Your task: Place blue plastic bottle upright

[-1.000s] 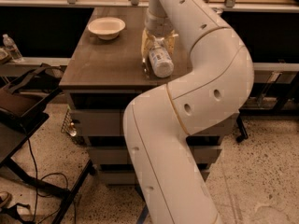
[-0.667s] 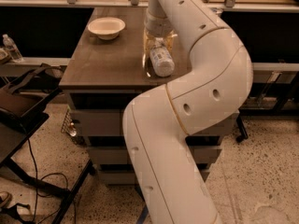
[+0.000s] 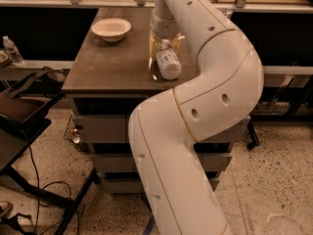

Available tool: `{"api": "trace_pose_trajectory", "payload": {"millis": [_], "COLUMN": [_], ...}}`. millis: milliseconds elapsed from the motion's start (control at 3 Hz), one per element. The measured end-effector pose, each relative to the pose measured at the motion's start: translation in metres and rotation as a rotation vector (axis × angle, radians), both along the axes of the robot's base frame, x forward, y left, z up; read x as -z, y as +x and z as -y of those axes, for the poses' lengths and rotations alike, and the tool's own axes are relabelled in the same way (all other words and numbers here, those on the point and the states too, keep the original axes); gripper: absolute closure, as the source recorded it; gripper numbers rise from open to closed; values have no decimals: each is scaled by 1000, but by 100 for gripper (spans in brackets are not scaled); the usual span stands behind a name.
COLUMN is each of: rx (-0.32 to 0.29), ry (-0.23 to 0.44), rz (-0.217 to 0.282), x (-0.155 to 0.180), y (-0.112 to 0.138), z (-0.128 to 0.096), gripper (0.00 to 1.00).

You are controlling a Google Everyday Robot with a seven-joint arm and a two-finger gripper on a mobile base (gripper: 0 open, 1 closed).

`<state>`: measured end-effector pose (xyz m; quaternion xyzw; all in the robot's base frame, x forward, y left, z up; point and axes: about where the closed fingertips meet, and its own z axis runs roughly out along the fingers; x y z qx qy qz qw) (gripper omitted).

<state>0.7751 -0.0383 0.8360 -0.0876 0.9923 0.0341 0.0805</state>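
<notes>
The blue plastic bottle point(image 3: 168, 63) is between the fingers of my gripper point(image 3: 165, 47) over the right part of the brown table point(image 3: 107, 67). The bottle is tilted, with its round base toward the camera and its upper part hidden under the gripper. It hangs at or just above the table top; I cannot tell whether it touches. The gripper reaches down from the large white arm point(image 3: 215, 82), which hides the right side of the table.
A white bowl point(image 3: 111, 29) sits at the table's far left. A small clear bottle point(image 3: 12, 50) stands on a low shelf at the far left. A black stand point(image 3: 24, 116) and cables point(image 3: 44, 190) are on the floor at the left.
The gripper has closed on the bottle and stays over the same spot on the table.
</notes>
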Motion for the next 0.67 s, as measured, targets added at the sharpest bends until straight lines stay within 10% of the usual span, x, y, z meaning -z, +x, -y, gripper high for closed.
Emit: {"api": "trace_pose_trajectory", "payload": {"millis": [667], "rx": [-6], "ry": [-14], "rz": [87], "x": [-29], "y": [8], "z": [5], "gripper": [100]}}
